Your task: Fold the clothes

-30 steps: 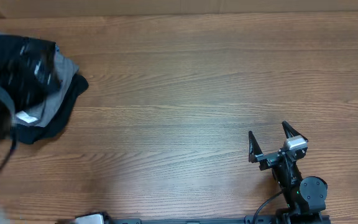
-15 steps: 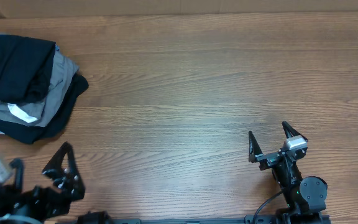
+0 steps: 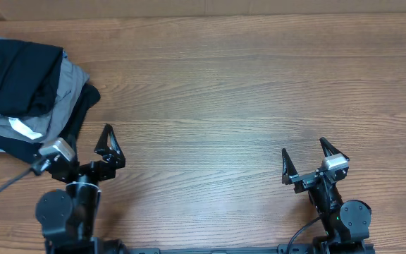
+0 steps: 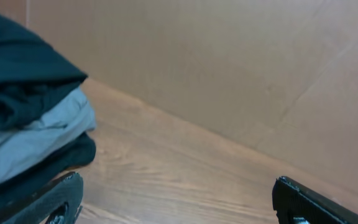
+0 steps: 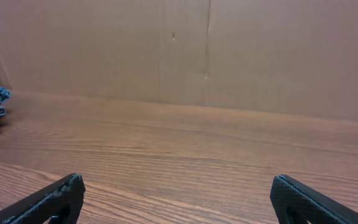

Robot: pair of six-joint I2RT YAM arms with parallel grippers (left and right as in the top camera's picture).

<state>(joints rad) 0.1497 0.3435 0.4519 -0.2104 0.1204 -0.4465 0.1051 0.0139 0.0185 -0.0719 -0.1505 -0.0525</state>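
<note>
The clothes, a black T-shirt (image 3: 16, 74), lie bunched on top of a pile at the table's far left; in the left wrist view the T-shirt (image 4: 17, 74) shows at the left. My left gripper (image 3: 84, 144) stands open just right of the pile's near corner and holds nothing. Seen from the left wrist, this gripper (image 4: 176, 199) has bare wood between its fingers, and its left finger overlaps the pile's lowest layer. My right gripper (image 3: 307, 159) is open and empty over bare table at the near right, and its wrist view shows that gripper (image 5: 176, 199) the same.
Under the T-shirt lies a grey garment (image 3: 58, 106) with a white label (image 3: 23, 128), and below that a dark garment (image 3: 65, 137). A cardboard wall (image 5: 210, 50) stands along the table's far edge. The wooden table (image 3: 224, 106) stretches right of the pile.
A dark blurred shape over the pile has gone. My left arm has come down from over the pile to beside the pile. The right arm has not moved.
</note>
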